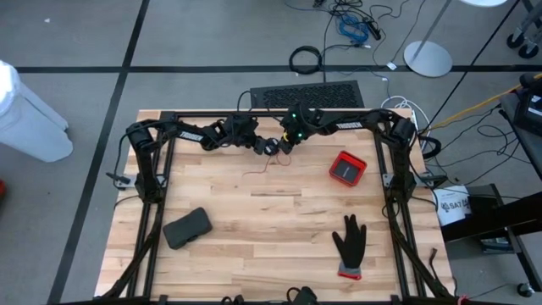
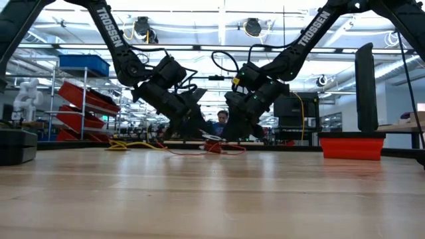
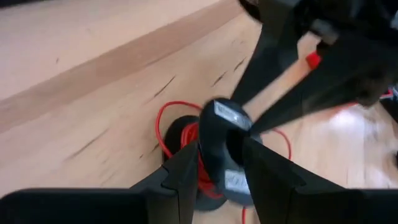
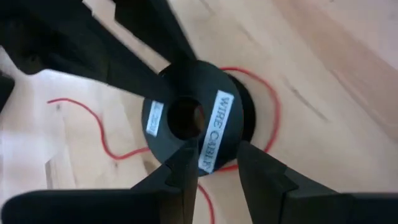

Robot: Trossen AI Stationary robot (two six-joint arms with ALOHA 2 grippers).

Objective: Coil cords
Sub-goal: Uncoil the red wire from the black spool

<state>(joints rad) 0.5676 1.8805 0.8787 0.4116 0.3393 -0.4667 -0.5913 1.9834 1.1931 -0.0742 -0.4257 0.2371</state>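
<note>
**Left gripper (image 3: 221, 158).** Positioned at the far middle of the table (image 1: 254, 220), tip to tip with the other gripper. Part open around the black spool (image 4: 199, 84). Meets the spool edge-on, with one flange seated in the gap between the left fingers (image 3: 183, 177) and the labelled rim standing just past their tips.

**Right gripper (image 4: 214, 158).** Comes in from the opposite side and meets the same spool. Closing on the spool's rim. Straddles the rim with the right fingers (image 4: 261, 171), so that the white label reading "WIRE CABLE" runs down into the gap between them. Faces the flat side of the spool, with its round centre hole just beyond the fingertips.

**Red cord (image 3: 163, 124).** Partly wound on the spool's core, between both pairs of fingers. Lies otherwise in loose loops on the wood directly under and around the fingertips. Trails away from the right fingers in one thin curved strand that ends on bare table.

**Other items.** Red box (image 1: 347, 168) with a dark inside: near the right fingers, on their outer side, not touching. Black glove (image 1: 350, 241): flat on the table, well apart from both pairs of fingers, toward the near edge. Dark pouch (image 1: 187, 227): likewise well apart, on the left fingers' side.
</note>
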